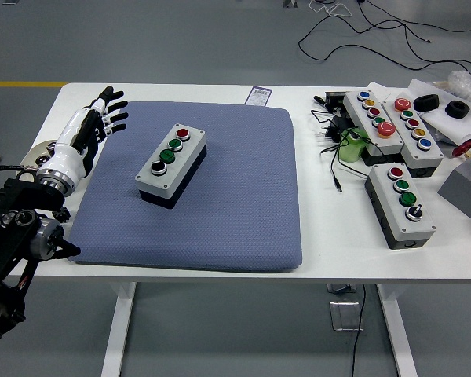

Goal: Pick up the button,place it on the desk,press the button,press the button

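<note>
Seeing my left hand [94, 126] spread and empty over the blue mat's [243, 196] left edge, apart from the button box [171, 163]

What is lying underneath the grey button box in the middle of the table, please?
The button box sits on a blue-grey pad, which lies on the white table. The pad's surface directly beneath the box is covered, so nothing there can be seen.

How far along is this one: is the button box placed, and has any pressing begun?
Placed: the button box sits flat on the blue mat. Nothing is in hand: the left hand is open at the mat's left edge, apart from the box. Both presses look left to do.
</note>
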Tool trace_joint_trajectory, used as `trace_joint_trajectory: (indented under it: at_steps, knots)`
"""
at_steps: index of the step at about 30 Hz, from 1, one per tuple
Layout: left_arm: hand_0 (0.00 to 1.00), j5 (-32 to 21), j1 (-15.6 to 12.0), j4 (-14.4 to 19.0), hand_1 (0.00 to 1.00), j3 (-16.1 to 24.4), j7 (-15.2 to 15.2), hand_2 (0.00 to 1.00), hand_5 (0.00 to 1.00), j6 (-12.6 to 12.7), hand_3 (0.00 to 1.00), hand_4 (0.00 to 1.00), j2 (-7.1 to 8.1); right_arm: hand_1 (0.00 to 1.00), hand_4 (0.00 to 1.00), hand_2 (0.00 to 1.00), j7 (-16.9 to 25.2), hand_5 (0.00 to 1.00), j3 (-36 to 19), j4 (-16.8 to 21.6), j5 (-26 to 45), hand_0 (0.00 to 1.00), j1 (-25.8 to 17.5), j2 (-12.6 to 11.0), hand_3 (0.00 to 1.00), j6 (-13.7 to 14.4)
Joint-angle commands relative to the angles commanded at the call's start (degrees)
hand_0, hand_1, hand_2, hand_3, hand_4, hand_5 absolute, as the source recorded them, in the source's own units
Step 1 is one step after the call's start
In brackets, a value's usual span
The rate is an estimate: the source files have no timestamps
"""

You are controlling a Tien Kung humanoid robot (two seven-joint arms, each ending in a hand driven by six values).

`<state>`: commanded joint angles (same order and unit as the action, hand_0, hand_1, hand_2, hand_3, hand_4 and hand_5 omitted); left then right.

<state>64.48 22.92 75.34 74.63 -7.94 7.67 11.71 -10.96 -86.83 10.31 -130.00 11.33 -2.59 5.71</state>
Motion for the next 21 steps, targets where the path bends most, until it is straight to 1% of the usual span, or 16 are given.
trace_joint_trajectory:
  at_steps: [6,7,8,10,12,13,14,17,18,19,21]
  knots:
    - [0.798,-0.06,-0.31,-0.13,0.854,0.2,0.05,0.886,0.998,0.19,0.888,0.687,0.18,0.658,0.31,0.674,0.03,0.173,-0.34,0.0,0.0,0.673,0.03,0.03,0.624,0.02]
    - [0.783,-0.12,-0.31,-0.13,0.843,0.2,0.36,0.872,0.998,0.77,0.876,0.708,0.19,0.658,0.31,0.674,0.04,0.173,-0.36,0.0,0.0,0.673,0.03,0.05,0.624,0.02]
    - [0.783,0.01,-0.26,-0.09,0.843,0.24,0.61,0.872,0.998,1.32,0.876,0.708,0.18,0.658,0.31,0.674,0.04,0.173,-0.34,0.0,0.0,0.673,0.04,0.07,0.624,0.02]
    - [0.783,1.72,-0.12,0.16,0.843,0.14,0.84,0.872,0.998,2.08,0.876,0.708,0.19,0.658,0.31,0.674,0.05,0.173,-0.26,0.0,0.0,0.673,0.05,0.08,0.624,0.02]
    - [0.783,6.05,0.17,1.02,0.843,-0.66,0.02,0.872,0.998,3.95,0.876,0.708,0.33,0.658,0.31,0.674,0.03,0.173,-0.18,0.0,0.0,0.673,0.03,0.06,0.624,0.02]
    - [0.894,8.65,0.42,1.47,0.921,-1.25,-1.11,0.952,0.975,4.66,0.966,0.922,0.38,0.658,0.31,0.674,0.02,0.173,-0.12,0.0,0.0,0.673,0.04,0.04,0.624,0.02]
    - [0.894,10.89,0.66,1.77,0.921,-1.72,-2.23,0.952,0.975,4.91,0.966,0.922,0.4,0.658,0.31,0.674,0.02,0.173,-0.03,0.0,0.0,0.673,0.05,0.04,0.624,0.02]
    - [0.894,18.34,2.09,2.03,0.921,-4.58,-8.4,0.952,0.975,4.82,0.966,0.922,0.09,0.658,0.31,0.674,-0.02,0.173,0.04,0.0,0.0,0.673,0.09,0.04,0.624,-0.01]
    - [0.894,20.57,2.72,1.6,0.921,-5.79,-10.5,0.952,0.975,4.02,0.966,0.922,-0.25,0.658,0.31,0.674,-0.03,0.173,0.08,0.0,0.0,0.673,0.09,0.03,0.624,-0.02]
    - [0.998,23.18,3.31,1.11,0.998,-7.02,-12.61,0.998,0.869,2.98,0.998,0.998,-0.61,0.658,0.31,0.674,-0.04,0.173,0.09,0.0,0.0,0.673,0.11,0.03,0.624,-0.03]
    - [0.998,28.02,4.14,0.31,0.998,-8.57,-15.53,0.998,0.869,1.36,0.998,0.998,-1.21,0.658,0.31,0.674,-0.05,0.173,0.15,0.0,0.0,0.673,0.12,0.02,0.624,-0.05]
